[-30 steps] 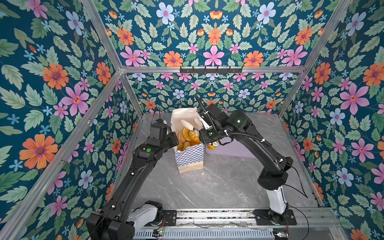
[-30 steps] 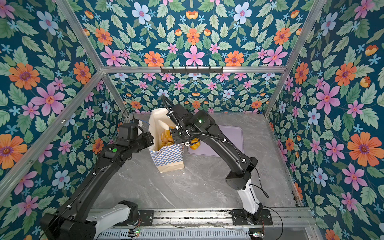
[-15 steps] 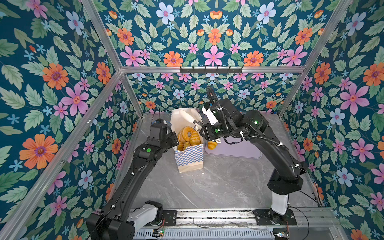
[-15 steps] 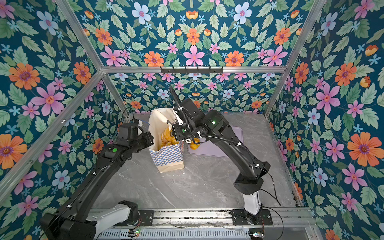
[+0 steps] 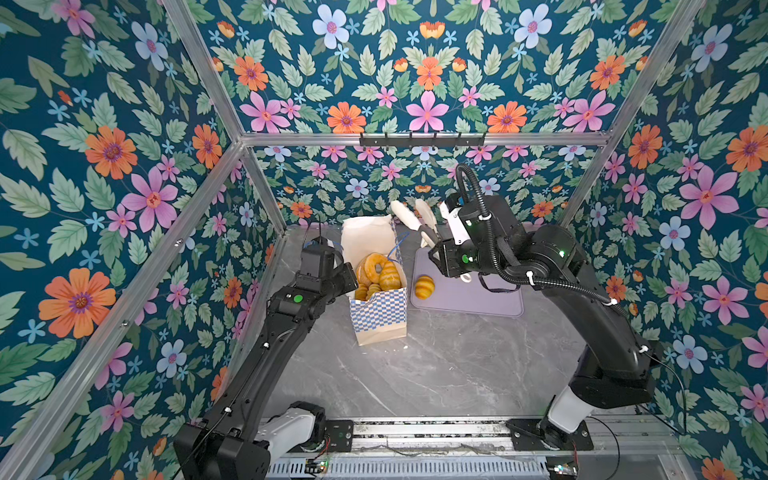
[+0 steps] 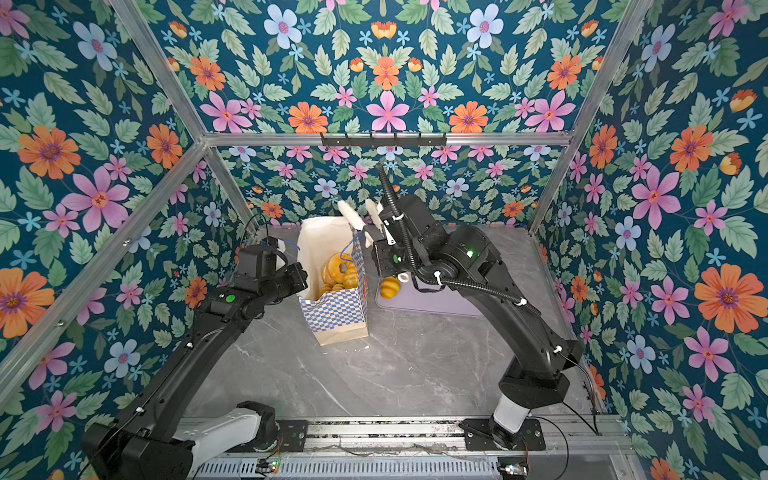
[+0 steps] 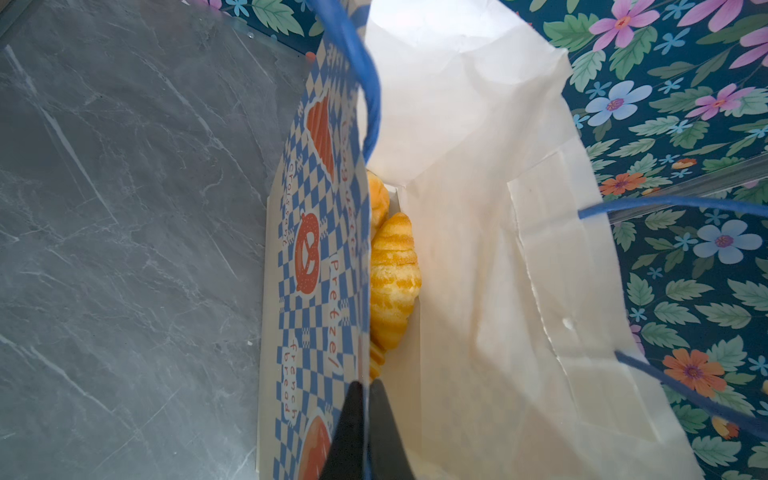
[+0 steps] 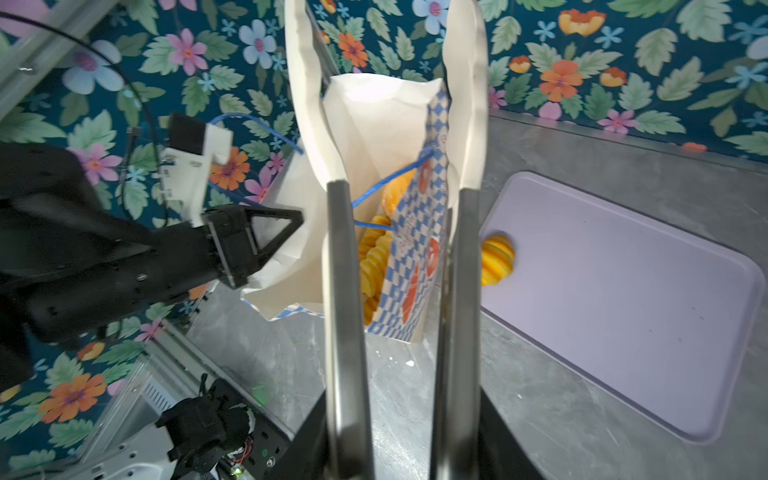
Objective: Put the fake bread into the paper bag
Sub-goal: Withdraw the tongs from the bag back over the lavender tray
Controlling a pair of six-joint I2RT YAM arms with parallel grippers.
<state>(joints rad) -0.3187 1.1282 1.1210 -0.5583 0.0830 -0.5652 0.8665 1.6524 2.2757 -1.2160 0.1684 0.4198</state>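
Note:
The paper bag [image 5: 378,316] [image 6: 336,309] stands upright at the table's middle back, mouth open. Several pieces of fake bread lie inside, a ring [image 5: 376,266] [image 6: 338,268] on top and a croissant [image 7: 392,274] by the wall. One ridged bun [image 5: 424,286] [image 6: 390,287] [image 8: 496,259] lies on the lilac tray [image 5: 478,297]. My left gripper [image 7: 368,388] [image 5: 350,281] is shut on the bag's left rim. My right gripper [image 5: 413,212] [image 6: 359,210] [image 8: 384,25] hangs open and empty above the gap between bag and tray, fingers tilted up.
The lilac tray [image 6: 436,303] [image 8: 623,291] lies flat right of the bag, bare except for the bun. Flowered walls close in on three sides. Small white crumbs [image 5: 405,347] lie on the grey marble table in front of the bag.
My right gripper has risen out of the bag's mouth and swung back to the right. The ring now shows on top of the bread in the bag. The left arm has not moved.

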